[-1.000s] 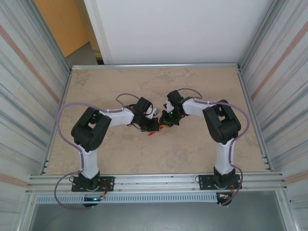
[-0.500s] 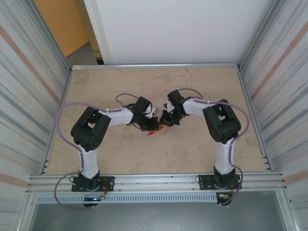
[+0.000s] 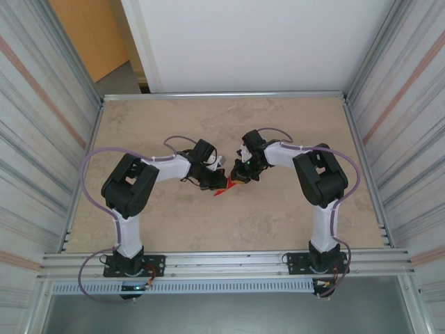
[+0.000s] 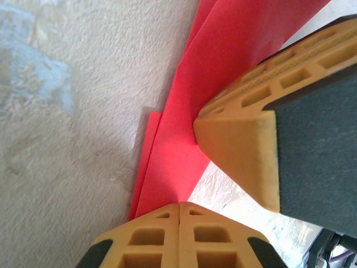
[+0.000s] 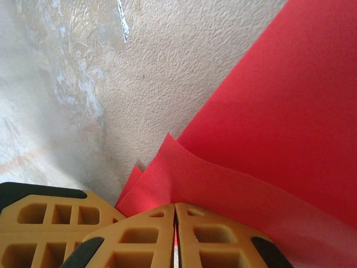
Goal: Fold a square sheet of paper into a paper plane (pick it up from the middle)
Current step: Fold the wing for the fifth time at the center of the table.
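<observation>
Left tool (image 4: 178,207) and right tool (image 5: 175,207) both clenched on the folded red sheet (image 5: 268,111). From above, sheet mostly hidden under the tools; fold shape unclear.

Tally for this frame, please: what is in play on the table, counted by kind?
Thin bright red paper sheet, folded in layers: 1
Two-finger grippers with orange fingers, the left gripper and the right gripper, both shut on the sheet: 2
Beige mottled table: 1
Total: 4
</observation>
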